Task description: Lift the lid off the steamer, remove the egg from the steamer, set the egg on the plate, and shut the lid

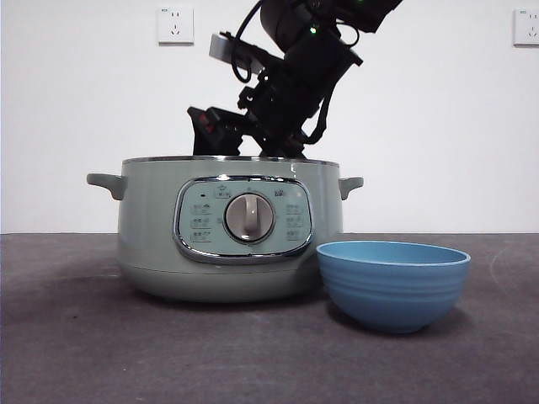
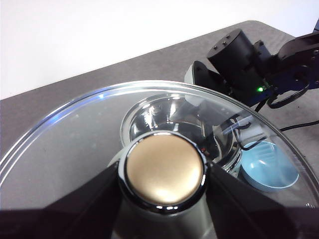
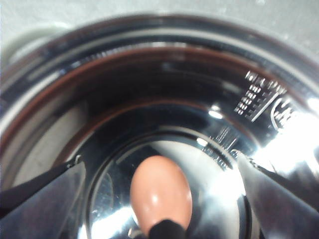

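Nearest the front camera, lower right of frame: the plate [image 1: 393, 284], a round blue bowl with faint horizontal ridges and a lighter rim, matte finish, standing on the dark grey textured table [image 1: 76, 353], just beside the steamer [image 1: 152, 236] and apparently not touching it. Steamer at centre frame: round, pale sage-green, smooth body, two small side handles, chrome-framed front panel with a grey dial [image 1: 249, 217]; small printed symbols around the dial, too small to read. Lid off the pot. Above the steamer's open rim, upper centre of frame, a black arm reaching down into the pot, its right gripper [image 3: 159, 199] inside. In the right wrist view: polished, mirror-bright metal inner bowl, embossed scale marks and lettering on the wall at right of frame, blurred and unreadable; the egg [image 3: 160, 191], smooth brown oval, lying on the bowl's bottom between the two spread jaws, neither jaw touching it. In the left wrist view: the lid [image 2: 65, 149], shallow domed clear glass, held aloft above the steamer and plate; left gripper [image 2: 164, 174] clenched on the round chrome-ringed knob [image 2: 164, 172]. Two white wall sockets [image 1: 175, 25] at upper left and upper right of the front view.
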`<state>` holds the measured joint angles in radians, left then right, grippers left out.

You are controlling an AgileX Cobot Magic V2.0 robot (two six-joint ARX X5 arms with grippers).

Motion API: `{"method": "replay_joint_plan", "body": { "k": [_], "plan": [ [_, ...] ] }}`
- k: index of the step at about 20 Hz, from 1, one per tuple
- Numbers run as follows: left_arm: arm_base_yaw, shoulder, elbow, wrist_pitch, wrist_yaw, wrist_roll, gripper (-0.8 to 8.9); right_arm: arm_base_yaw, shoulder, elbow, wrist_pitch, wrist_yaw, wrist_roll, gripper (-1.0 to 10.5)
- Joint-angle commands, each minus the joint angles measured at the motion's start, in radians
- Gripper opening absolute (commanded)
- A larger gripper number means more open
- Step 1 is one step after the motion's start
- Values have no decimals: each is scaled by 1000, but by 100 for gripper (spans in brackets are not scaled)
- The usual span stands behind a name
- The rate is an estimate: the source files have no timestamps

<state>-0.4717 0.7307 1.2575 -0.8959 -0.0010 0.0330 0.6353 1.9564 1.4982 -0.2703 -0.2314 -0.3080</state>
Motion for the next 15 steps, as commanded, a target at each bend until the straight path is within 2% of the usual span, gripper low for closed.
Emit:
{"method": "replay_joint_plan", "body": {
  "k": [1, 6, 9, 13, 15],
  "plan": [
    [1, -12, 14, 48, 3, -6, -8, 2, 42, 3, 5, 5, -12, 563],
    [1, -12, 14, 48, 4, -6, -8, 3, 95, 3, 11, 6, -22, 546],
    [1, -12, 14, 37, 4, -6, -8, 2, 122, 3, 11, 6, -22, 385],
    [1, -12, 14, 33, 4, -6, -8, 3, 126, 3, 23, 2, -15, 25],
    [1, -12, 14, 34, 4, -6, -8, 3, 126, 3, 24, 2, -14, -8]
  ]
}}
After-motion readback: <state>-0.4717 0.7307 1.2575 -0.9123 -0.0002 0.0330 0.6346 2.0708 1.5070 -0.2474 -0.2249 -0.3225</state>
